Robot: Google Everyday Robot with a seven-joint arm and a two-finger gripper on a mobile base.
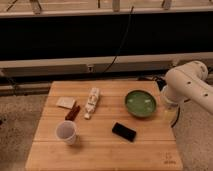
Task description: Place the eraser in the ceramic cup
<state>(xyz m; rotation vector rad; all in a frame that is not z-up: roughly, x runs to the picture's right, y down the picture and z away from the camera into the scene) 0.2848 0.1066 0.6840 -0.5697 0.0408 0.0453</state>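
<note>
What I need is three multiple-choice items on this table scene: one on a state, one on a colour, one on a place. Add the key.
1. The ceramic cup stands: A upright; B on its side; C upside down.
2. The bowl is: A red; B green; C blue.
3. The eraser lies: A in the cup; B in the bowl; C on the table, right of the cup and in front of the bowl.

Key:
1 A, since its open mouth faces up.
2 B, since it is green inside and at the rim.
3 C, since it lies flat on the wood, while the pincer hangs at the table's right edge beside the bowl.
</note>
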